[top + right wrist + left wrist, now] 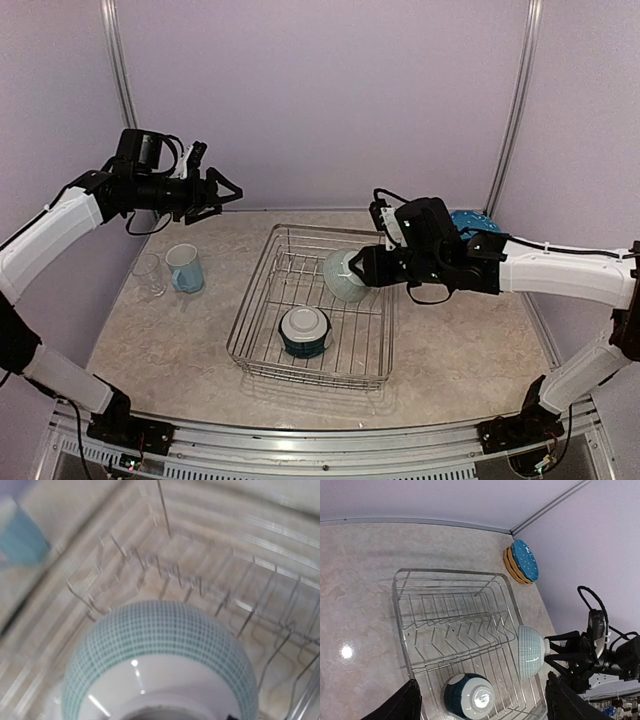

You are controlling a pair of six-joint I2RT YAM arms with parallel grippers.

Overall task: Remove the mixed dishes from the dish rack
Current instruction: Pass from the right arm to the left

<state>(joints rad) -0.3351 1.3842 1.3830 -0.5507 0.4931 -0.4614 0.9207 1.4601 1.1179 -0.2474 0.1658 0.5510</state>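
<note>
My right gripper (364, 268) is shut on the foot of a pale checked bowl (344, 276) and holds it on its side above the right part of the dish rack (262, 290). The bowl fills the lower middle of the right wrist view (160, 650) and hides the fingers. A dark teal bowl (304, 331) sits upside down in the rack's near end and also shows in the left wrist view (469, 696). My left gripper (228, 195) is open and empty, raised high above the table's far left.
A light blue mug (185, 268) and a clear glass (148, 275) stand on the table left of the rack. A blue plate on yellow-orange plates (522, 562) lies stacked at the far right, behind my right arm. The rack's prongs (462, 630) stand bare.
</note>
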